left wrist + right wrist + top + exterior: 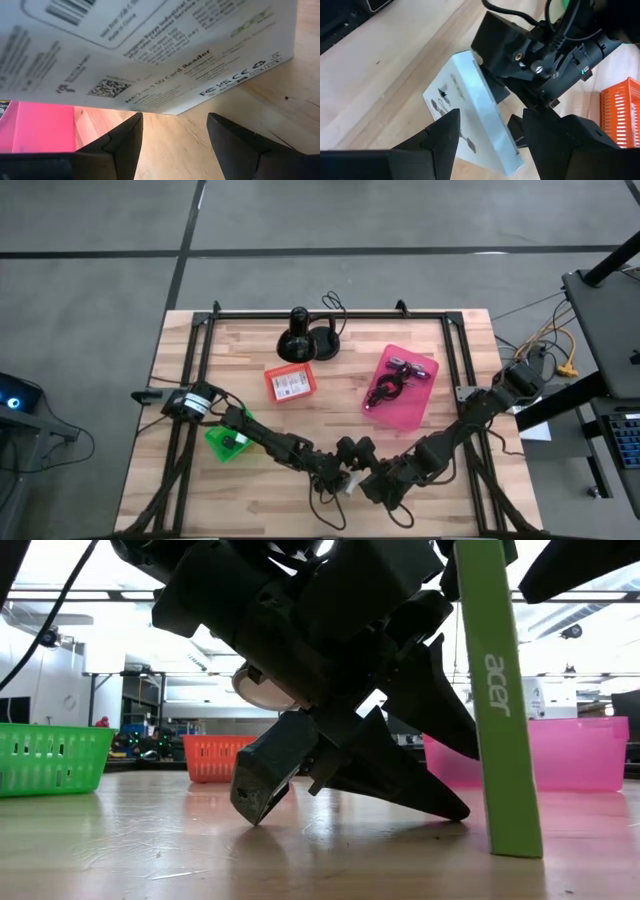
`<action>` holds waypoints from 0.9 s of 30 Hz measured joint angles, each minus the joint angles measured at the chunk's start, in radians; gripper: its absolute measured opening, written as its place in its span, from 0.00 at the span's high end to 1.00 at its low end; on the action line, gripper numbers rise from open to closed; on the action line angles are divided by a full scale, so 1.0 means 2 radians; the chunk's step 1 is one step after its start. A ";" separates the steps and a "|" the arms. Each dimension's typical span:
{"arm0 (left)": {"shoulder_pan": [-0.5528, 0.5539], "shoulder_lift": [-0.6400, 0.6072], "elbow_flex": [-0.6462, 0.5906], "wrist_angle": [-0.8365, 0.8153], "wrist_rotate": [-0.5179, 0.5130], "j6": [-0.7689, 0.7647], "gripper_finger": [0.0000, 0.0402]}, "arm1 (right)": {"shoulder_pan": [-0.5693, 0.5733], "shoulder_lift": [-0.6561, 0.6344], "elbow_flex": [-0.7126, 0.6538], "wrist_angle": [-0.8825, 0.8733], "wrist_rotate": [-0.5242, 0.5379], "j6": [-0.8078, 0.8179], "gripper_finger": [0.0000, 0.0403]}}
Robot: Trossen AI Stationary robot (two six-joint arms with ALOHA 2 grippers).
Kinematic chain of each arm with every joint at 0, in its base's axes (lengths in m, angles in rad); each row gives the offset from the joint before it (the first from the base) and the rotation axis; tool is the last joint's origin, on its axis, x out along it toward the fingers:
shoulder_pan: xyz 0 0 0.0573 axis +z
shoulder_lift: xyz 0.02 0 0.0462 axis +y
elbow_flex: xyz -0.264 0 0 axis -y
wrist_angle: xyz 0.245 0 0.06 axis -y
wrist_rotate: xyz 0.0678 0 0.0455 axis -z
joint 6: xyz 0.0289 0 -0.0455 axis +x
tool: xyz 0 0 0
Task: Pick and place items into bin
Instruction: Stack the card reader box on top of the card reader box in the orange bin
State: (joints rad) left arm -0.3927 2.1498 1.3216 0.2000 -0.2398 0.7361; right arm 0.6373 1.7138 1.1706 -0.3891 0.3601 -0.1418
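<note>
**Both hands crowd a white box at the near edge**

From above, the pale plank tabletop (250, 490) carries a pink bin (420, 408), orange basket (290, 383), green basket (226, 443) and black round-based stand (300, 340). At table height, a workshop lies behind. The left hand (175, 135) is spread beneath the white printed card box (150, 50); the right hand (490, 130) is spread over it.

white card (150, 50) cropped, small print blurred

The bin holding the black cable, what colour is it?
Pink; the high view shows it best, cable inside.
</note>
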 joint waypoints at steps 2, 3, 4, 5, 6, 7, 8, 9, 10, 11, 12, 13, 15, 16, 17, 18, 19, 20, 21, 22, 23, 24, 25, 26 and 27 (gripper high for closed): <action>0.000 0.000 0.000 0.000 0.000 0.000 0.48 | -0.003 0.000 0.000 -0.001 -0.003 -0.002 0.50; 0.000 0.000 0.001 0.000 0.000 0.000 0.48 | -0.005 0.000 -0.001 -0.003 -0.006 -0.006 0.50; 0.000 0.000 0.001 -0.001 0.000 0.000 0.48 | -0.007 0.000 -0.001 -0.004 -0.012 -0.009 0.50; 0.000 0.000 0.001 -0.001 0.000 0.000 0.48 | -0.010 0.000 -0.001 -0.003 -0.022 -0.012 0.50; 0.000 0.000 0.001 -0.001 0.000 0.000 0.48 | -0.013 0.000 -0.001 -0.003 -0.033 -0.015 0.50; 0.000 0.000 0.000 -0.001 0.000 0.000 0.48 | -0.016 0.000 -0.001 -0.003 -0.038 -0.016 0.50; 0.000 0.000 0.000 0.000 0.000 0.000 0.48 | -0.018 0.000 0.000 -0.003 -0.040 -0.016 0.50; 0.000 0.000 0.000 0.000 0.000 0.000 0.48 | -0.020 0.000 0.001 -0.003 -0.042 -0.017 0.50; 0.000 0.000 0.000 0.000 0.000 0.000 0.48 | -0.022 0.000 0.002 -0.002 -0.043 -0.020 0.50; 0.000 0.000 0.000 0.000 0.000 0.000 0.48 | -0.024 0.000 0.002 -0.003 -0.050 -0.022 0.50; 0.000 0.000 0.000 0.000 0.000 0.000 0.48 | -0.027 0.000 0.002 -0.003 -0.061 -0.023 0.50; 0.000 0.000 0.000 0.000 0.000 0.000 0.48 | -0.029 0.000 0.002 -0.004 -0.076 -0.023 0.50; 0.000 0.000 0.000 0.000 0.000 0.000 0.48 | -0.034 0.000 0.002 -0.008 -0.105 -0.023 0.50; 0.000 0.000 0.000 0.000 0.000 0.000 0.48 | -0.036 0.001 0.002 -0.010 -0.114 -0.023 0.50; 0.000 0.000 0.000 0.000 0.000 0.000 0.48 | -0.037 0.002 0.002 -0.011 -0.115 -0.023 0.51; 0.000 0.000 0.000 0.000 0.000 0.000 0.48 | -0.039 0.002 0.001 -0.013 -0.115 -0.022 0.52; 0.000 0.000 0.000 0.000 0.000 0.000 0.48 | -0.040 0.002 0.001 -0.014 -0.115 -0.023 0.52; 0.000 0.000 0.000 0.000 0.000 0.000 0.48 | -0.040 0.002 0.001 -0.014 -0.115 -0.023 0.53; 0.000 0.000 0.000 0.000 0.000 0.000 0.48 | -0.040 0.002 0.001 -0.013 -0.115 -0.023 0.54; 0.000 0.000 0.000 0.000 0.000 0.000 0.48 | -0.040 0.002 0.001 -0.013 -0.115 -0.025 0.55; 0.000 0.000 0.000 0.000 0.000 0.000 0.48 | -0.040 0.002 0.001 -0.013 -0.115 -0.025 0.56; 0.000 0.000 0.000 0.000 0.000 0.000 0.48 | -0.040 0.002 0.000 -0.014 -0.116 -0.024 0.57; 0.000 0.000 0.000 0.000 0.000 0.000 0.48 | -0.040 0.002 0.000 -0.016 -0.118 -0.023 0.59; 0.000 0.000 0.000 0.000 -0.001 0.000 0.48 | -0.040 0.002 -0.001 -0.016 -0.119 -0.020 0.60; 0.000 0.000 0.000 0.000 0.000 0.000 0.48 | -0.040 0.002 -0.002 -0.017 -0.120 -0.012 0.61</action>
State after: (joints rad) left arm -0.3927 2.1498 1.3212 0.1993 -0.2405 0.7361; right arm 0.5579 1.7187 1.1657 -0.4229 0.1210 -0.1663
